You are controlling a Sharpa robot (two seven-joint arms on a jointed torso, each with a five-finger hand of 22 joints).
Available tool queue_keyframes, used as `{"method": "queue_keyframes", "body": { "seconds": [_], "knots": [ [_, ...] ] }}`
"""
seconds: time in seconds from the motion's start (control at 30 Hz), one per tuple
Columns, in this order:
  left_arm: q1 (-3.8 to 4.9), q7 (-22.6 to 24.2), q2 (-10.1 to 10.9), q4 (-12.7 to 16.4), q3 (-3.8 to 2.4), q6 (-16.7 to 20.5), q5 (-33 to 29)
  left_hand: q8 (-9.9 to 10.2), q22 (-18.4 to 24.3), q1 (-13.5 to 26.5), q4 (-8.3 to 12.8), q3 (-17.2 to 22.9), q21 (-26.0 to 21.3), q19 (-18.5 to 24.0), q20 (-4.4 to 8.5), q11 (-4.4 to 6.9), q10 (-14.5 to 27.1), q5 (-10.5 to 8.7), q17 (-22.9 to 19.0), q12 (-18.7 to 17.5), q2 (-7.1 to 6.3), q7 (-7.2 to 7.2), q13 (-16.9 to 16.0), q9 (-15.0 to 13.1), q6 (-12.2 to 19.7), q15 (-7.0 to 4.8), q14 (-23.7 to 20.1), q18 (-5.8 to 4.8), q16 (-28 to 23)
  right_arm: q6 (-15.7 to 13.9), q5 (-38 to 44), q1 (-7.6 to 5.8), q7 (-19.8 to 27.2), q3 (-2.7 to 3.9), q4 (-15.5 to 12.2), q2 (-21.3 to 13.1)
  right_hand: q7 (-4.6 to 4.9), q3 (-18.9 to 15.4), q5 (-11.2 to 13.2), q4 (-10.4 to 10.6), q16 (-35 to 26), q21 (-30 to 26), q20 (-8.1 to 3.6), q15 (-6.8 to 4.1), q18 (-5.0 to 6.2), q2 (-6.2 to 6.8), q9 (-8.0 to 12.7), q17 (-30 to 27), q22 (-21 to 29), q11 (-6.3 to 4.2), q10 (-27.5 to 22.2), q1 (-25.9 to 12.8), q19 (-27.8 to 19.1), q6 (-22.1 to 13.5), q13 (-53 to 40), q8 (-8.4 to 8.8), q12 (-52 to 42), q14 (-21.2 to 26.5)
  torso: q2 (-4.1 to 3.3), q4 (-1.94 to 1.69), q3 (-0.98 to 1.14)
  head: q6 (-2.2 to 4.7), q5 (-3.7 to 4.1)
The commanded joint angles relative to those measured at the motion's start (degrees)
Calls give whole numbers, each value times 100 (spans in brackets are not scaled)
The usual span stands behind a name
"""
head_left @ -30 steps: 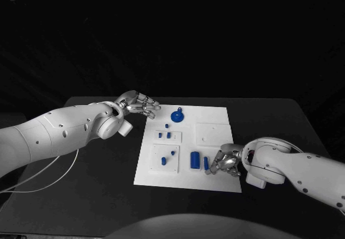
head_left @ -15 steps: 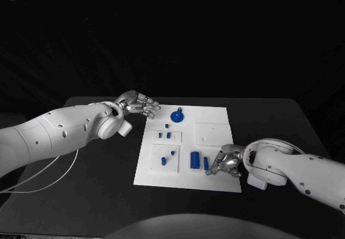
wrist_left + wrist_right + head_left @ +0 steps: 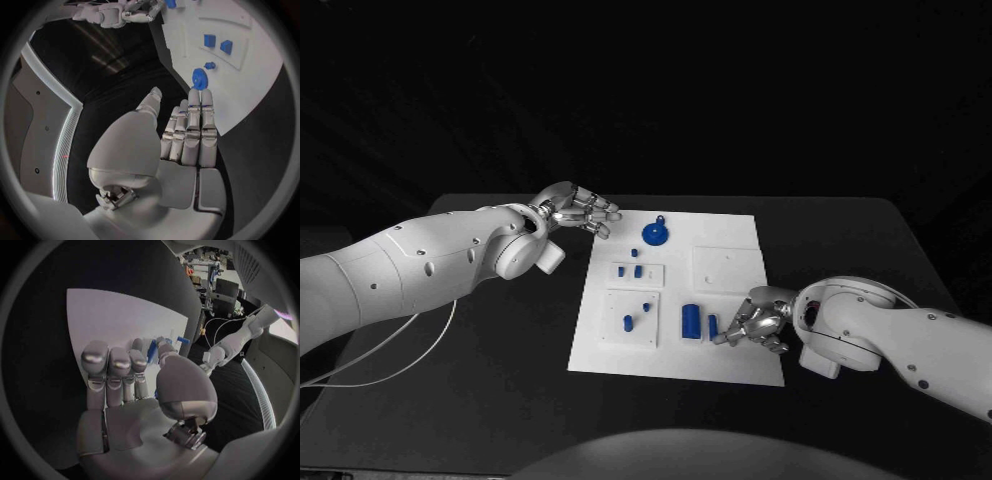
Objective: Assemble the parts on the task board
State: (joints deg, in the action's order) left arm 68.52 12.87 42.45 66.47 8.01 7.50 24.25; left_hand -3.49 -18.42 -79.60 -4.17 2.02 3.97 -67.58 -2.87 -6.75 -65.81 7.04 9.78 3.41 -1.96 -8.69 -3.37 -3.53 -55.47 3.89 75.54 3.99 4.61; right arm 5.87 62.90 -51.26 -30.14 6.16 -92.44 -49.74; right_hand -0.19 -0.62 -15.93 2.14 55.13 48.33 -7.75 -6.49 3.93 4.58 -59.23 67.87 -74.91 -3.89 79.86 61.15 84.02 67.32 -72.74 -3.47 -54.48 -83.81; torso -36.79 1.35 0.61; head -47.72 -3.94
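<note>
Little has moved over the last second: the right hand point(image 3: 756, 325) has edged slightly toward the near right part of the flat white rectangular task board point(image 3: 733, 238), its fingertips staying at the short, slim blue bar-shaped part point(image 3: 713, 327). The right wrist view shows the thumb and fingers apart, with that part beyond their tips, so it does not look like a pinch, though whether the part is touched I cannot tell for sure. Beside it lies the larger blue cylindrical part point(image 3: 691, 320), untouched. My judgement is that a grasp is still being prepared and no part has been seated.

The left hand point(image 3: 578, 211) has kept its place over the black counter point(image 3: 473, 380) at the board's far left corner, fingers extended side by side, holding nothing. Near it rests the round blue part with a small tab point(image 3: 655, 233); other small blue parts point(image 3: 630, 270) sit in the board's raised white panels.

No brand, label or writing is legible anywhere.
</note>
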Motion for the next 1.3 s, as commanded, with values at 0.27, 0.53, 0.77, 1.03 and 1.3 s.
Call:
{"method": "queue_keyframes", "body": {
  "seconds": [0.27,0.53,0.77,1.03,1.3],
  "knots": [
    [-1,35,-5,10,-3,-76,7,-15,6,10,3,-16,35,-20,-3,4,49,-7,7,10,33,-16,-8,-5,37,2,-33,-38,17,-2,3,7,33,18,35,-7,11,-159,9,-205,3,1,-9,-15,-59,-266,3,0,-542,3,11,-4,348,5,-5,-23,-33,-30,-2,-1,2,-11,5],
    [-2,33,-10,7,-3,-80,7,-15,6,10,3,-16,35,-20,-3,4,49,-7,7,10,33,-16,-8,-5,37,2,-33,-38,17,-118,137,7,-126,20,27,47,-13,520,447,-333,3,15,-19,-24,-67,-256,36,-2,-546,-11,20,-25,350,28,0,-23,-33,-29,-1,-5,-2,-16,12],
    [-3,33,-12,5,-3,-81,7,-15,6,10,3,-16,35,-20,-3,4,49,-7,7,10,33,-16,-8,-5,37,2,-33,-38,17,-252,220,7,-336,19,18,100,-30,719,416,-388,15,41,-27,-33,-76,-286,30,2,-549,-22,28,-99,352,40,2,-22,-37,-31,0,-6,-4,-18,14],
    [-5,33,-14,2,-3,-86,7,-15,6,10,3,-16,35,-20,-3,4,49,-7,7,10,33,-16,-8,-5,37,2,-33,-38,17,-67,244,7,-525,19,29,128,-36,1108,270,-487,9,47,-31,-35,-87,-187,83,-6,-547,-28,23,-141,349,33,12,-22,-20,-26,0,-3,-2,-17,15],
    [-7,29,-12,2,-2,-88,7,-15,6,10,3,-16,35,-20,-3,4,49,-7,7,10,33,-16,-8,-5,37,2,-33,-38,17,-13,260,7,-609,18,42,147,-48,1464,205,-668,6,39,-37,-42,-93,-234,168,-6,-547,-38,21,-155,350,20,15,-19,-13,-26,-2,-3,1,-11,15]
  ]
}}
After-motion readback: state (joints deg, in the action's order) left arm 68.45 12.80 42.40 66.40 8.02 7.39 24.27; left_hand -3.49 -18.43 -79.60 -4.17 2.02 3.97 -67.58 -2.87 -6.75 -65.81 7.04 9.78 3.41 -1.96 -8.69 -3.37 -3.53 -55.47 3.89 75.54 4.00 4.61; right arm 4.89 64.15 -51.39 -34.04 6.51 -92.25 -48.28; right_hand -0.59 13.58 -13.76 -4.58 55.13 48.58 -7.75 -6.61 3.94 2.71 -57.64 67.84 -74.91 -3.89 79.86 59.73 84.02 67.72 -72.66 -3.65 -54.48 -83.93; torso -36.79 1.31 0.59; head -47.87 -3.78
